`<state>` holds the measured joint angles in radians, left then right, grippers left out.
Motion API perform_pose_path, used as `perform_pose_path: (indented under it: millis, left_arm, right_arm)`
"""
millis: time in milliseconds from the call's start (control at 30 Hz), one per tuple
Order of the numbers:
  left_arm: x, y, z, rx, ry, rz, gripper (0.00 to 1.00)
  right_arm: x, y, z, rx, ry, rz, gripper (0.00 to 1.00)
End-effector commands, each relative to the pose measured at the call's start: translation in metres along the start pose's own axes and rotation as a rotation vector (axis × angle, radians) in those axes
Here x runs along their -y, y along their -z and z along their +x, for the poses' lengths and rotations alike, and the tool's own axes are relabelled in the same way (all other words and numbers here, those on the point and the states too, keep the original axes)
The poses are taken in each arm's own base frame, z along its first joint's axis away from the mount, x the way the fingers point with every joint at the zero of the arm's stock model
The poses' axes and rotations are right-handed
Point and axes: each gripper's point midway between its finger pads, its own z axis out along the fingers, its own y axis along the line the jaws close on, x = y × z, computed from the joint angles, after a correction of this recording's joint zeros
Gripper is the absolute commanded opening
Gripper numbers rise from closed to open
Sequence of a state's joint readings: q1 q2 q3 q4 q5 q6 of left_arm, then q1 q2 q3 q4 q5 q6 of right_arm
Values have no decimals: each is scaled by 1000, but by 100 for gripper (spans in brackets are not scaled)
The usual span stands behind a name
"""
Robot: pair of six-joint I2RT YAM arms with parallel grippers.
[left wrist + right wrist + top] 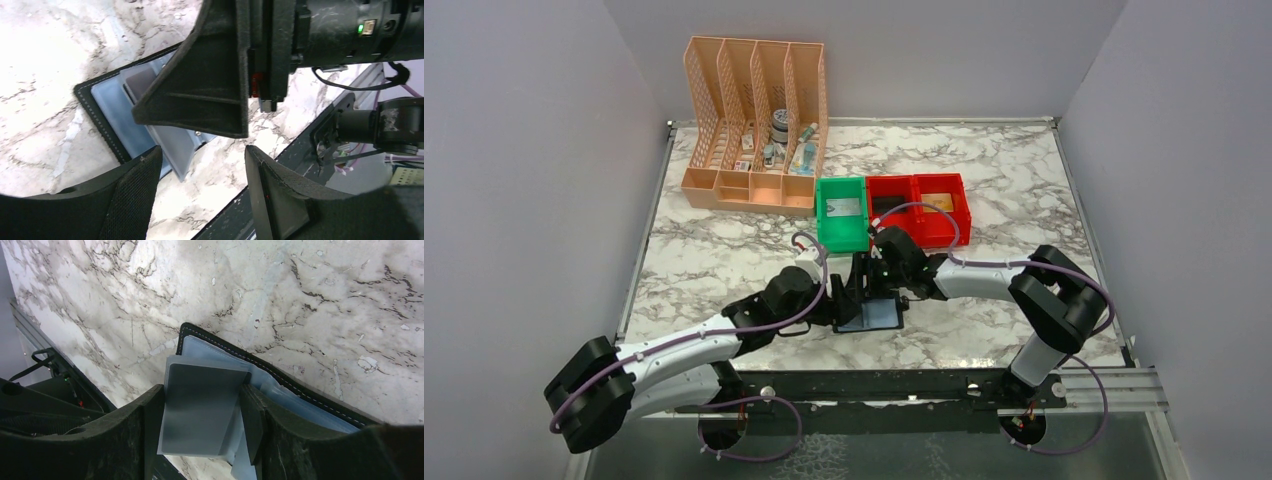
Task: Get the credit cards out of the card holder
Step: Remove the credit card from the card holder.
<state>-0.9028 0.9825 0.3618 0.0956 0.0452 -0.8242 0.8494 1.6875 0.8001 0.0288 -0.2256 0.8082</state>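
Note:
The black card holder [882,318] lies open on the marble, its grey-blue inner panels [112,112] facing up. My right gripper [200,390] is part open around a clear sleeve [202,410] lifted from the holder, and a grey credit card shows inside the sleeve. Seen from above, the right gripper [879,288] sits over the holder's far edge. My left gripper [202,152] stands open just beside it, with marble and part of the black rail between its fingers and the sleeve's corner [181,162] near its left finger. A white card [844,207] lies in the green bin and a tan card [936,201] in the red bin.
The green bin [825,215] and the red bin [914,228] stand just beyond the grippers. The peach lattice organizer [754,120] holds small items at the back left. The black rail [904,385] runs along the table's near edge, close to the holder.

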Motion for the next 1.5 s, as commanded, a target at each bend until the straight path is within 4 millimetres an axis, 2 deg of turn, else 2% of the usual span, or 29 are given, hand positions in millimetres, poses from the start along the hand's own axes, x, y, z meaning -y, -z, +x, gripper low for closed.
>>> perform_pose_path:
  millis: [0, 267, 600, 733, 867, 1100, 1333, 1467]
  left_arm:
    - [24, -2, -3, 12, 40, 131, 63]
    - [12, -7, 9, -20, 64, 92, 62]
    - [5, -11, 10, -30, 49, 52, 62]
    - [4, -11, 11, -28, 51, 52, 61]
    - [6, -9, 7, -14, 47, 58, 61]
    - [-2, 1, -6, 48, 38, 0, 62]
    - [-35, 24, -21, 152, 66, -187, 61]
    - [-45, 37, -29, 214, 94, -235, 61]
  right_arm:
    - [43, -12, 49, -134, -27, 132, 58]
    - [41, -11, 48, -130, -28, 124, 58]
    - [39, -10, 49, -134, -41, 97, 59]
    - [42, -10, 49, -133, -41, 107, 53]
    - [46, -11, 50, -138, -44, 124, 52]
    - [54, -9, 44, -126, -4, 187, 60]
    - [66, -10, 40, -109, 50, 296, 64]
    - [71, -11, 40, -101, 88, 385, 64]
